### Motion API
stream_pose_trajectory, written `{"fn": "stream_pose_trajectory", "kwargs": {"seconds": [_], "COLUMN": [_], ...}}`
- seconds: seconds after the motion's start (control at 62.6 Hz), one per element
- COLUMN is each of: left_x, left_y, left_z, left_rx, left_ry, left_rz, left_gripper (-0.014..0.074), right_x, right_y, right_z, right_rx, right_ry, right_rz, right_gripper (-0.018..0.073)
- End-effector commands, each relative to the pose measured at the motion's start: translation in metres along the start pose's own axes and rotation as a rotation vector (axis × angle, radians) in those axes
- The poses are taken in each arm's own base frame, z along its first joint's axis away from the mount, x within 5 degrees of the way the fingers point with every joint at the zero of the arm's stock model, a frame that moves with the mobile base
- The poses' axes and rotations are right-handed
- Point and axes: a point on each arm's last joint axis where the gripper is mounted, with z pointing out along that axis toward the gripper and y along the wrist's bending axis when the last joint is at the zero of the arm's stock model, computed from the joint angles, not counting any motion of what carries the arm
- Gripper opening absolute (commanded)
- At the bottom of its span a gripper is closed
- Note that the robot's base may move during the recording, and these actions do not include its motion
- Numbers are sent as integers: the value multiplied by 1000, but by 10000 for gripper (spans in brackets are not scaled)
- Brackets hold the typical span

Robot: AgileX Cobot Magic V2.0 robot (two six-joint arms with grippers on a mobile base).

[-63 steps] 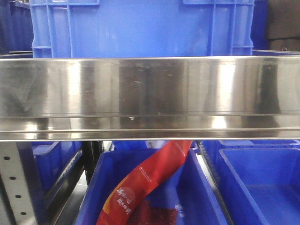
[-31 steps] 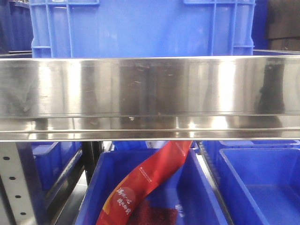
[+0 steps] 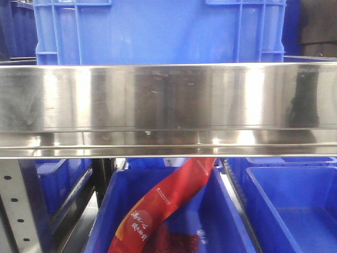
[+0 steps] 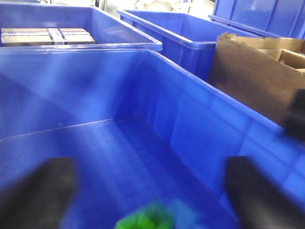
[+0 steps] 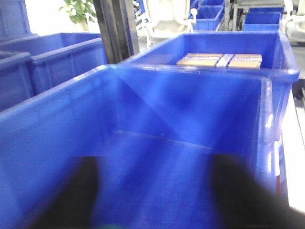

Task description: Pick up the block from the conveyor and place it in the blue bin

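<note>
In the left wrist view my left gripper (image 4: pixel 147 191) hangs inside a blue bin (image 4: pixel 200 119). Its two dark fingers (image 4: pixel 40 191) stand wide apart and hold nothing. A blurred green block (image 4: pixel 143 220) shows low between them at the frame's bottom edge, touching neither finger. In the right wrist view my right gripper (image 5: pixel 155 191) is also open and empty over a blue bin (image 5: pixel 52 124), with a faint green trace (image 5: pixel 112 226) at the bottom edge. The conveyor belt is out of view. No gripper shows in the front view.
A wide steel band (image 3: pixel 168 105) crosses the front view, with a blue crate (image 3: pixel 158 31) behind it. Blue bins (image 3: pixel 295 205) sit below, one holding a red packet (image 3: pixel 163 205). Neighbouring bins hold boxes (image 4: pixel 47 36) (image 5: pixel 221 59). A cardboard box (image 4: pixel 257 76) stands to the right.
In the front view only the reflections on the steel band have shifted; a dark reflection has appeared at its right end. The bins and the red packet have not moved.
</note>
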Motion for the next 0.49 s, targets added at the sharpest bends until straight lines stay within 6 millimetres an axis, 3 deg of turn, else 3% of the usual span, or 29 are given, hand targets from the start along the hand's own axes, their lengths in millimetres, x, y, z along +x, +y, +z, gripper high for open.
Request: {"fn": "stream_pose_trajectory", "kwargs": {"seconds": [0.0,0.08,0.096,0.112,0.271,0.479], "left_x": [-8,-8,-7,-7,-11,-20], "left_y": [-5,-4,-3,-3,-2,14], "left_z": [-10,-10,-9,-9,-16,-76], "left_rx": [13,4,0,-3,-15,-78], "left_ry": [-25,-15,-12,-10,-20,23], "left_rz": [5,40,55,64,95,104], "left_gripper": [265,-15,-92,-109,-111,-111], "right_x": [-13,-16,-16,-16,-14,-36], "right_y": [3,4,4,4,4,1], "right_z": [-16,-21,-21,-21,-25,-73], "right_rx": [-11,-13,-13,-13,-18,3], "right_ry": [-38,-49,-49,-47,-5,-111], "right_rz": [-5,-5,-5,-5,-5,-65], "right_gripper": [43,-153,-167,-165,-160,-160]}}
